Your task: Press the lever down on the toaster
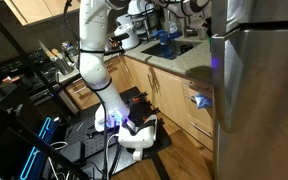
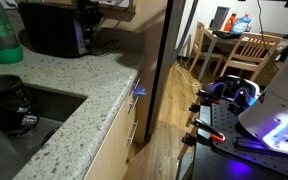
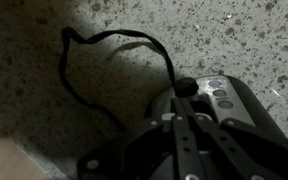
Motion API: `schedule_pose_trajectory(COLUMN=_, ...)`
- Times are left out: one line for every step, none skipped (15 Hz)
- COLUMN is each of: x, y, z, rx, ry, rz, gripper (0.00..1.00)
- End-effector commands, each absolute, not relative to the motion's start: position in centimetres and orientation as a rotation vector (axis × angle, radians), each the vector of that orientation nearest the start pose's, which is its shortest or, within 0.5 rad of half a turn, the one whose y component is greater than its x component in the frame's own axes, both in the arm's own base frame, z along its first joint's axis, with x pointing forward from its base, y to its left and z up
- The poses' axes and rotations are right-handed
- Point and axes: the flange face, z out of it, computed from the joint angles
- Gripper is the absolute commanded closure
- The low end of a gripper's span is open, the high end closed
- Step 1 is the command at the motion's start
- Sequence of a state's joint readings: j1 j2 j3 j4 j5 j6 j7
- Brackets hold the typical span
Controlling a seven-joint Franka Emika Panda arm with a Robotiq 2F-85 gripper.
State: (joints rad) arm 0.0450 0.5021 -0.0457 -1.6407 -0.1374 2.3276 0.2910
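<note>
In the wrist view the toaster (image 3: 234, 115) sits on the speckled granite counter, dark with a silvery panel of round buttons (image 3: 219, 97). Its black lever knob (image 3: 186, 87) shows at the toaster's end. My gripper (image 3: 187, 105) is shut, its two fingers pressed together, and the tips are right at the knob, touching it or just behind it. In an exterior view the toaster is a dark box (image 2: 54, 30) at the back of the counter, with the gripper (image 2: 85, 10) above its end. In an exterior view the white arm reaches over the counter (image 1: 124, 40).
A black power cord (image 3: 114, 45) loops across the counter beside the toaster. A sink (image 2: 29, 105) lies nearby, with a green bottle (image 2: 1, 40) beside it. A steel refrigerator (image 1: 254, 90) stands at the counter's end. The robot's base (image 1: 134, 135) stands on a black table.
</note>
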Motion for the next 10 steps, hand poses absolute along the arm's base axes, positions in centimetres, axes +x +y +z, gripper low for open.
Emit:
schedule_pose_trajectory(x=69.8, y=0.1, z=34.4, rx=-3.211, ry=0.32, rz=-0.324, gripper=0.99)
schedule_pose_trajectory(x=69.8, y=0.1, z=34.4, rx=-3.211, ry=0.32, rz=-0.324, gripper=0.99)
schedule_pose_trajectory(x=69.8, y=0.2, z=34.6, rx=-3.208, ry=0.318, rz=-0.326, gripper=1.0)
schedule_pose_trajectory(x=69.7, y=0.3, z=34.8, rx=-3.205, ry=0.314, rz=-0.327, gripper=1.0)
schedule_pose_trajectory(x=69.6, y=0.4, z=35.0, rx=-3.205, ry=0.311, rz=-0.333, gripper=1.0)
schedule_pose_trajectory(x=69.4, y=0.5, z=35.3, rx=-3.204, ry=0.307, rz=-0.338, gripper=1.0)
schedule_pose_trajectory(x=69.3, y=0.5, z=35.5, rx=-3.202, ry=0.301, rz=-0.342, gripper=0.84)
schedule_pose_trajectory(x=69.2, y=0.6, z=35.8, rx=-3.202, ry=0.296, rz=-0.347, gripper=0.78)
schedule_pose_trajectory(x=69.0, y=0.7, z=36.1, rx=-3.2, ry=0.292, rz=-0.349, gripper=0.68)
schedule_pose_trajectory(x=68.8, y=0.7, z=36.4, rx=-3.199, ry=0.286, rz=-0.353, gripper=0.64)
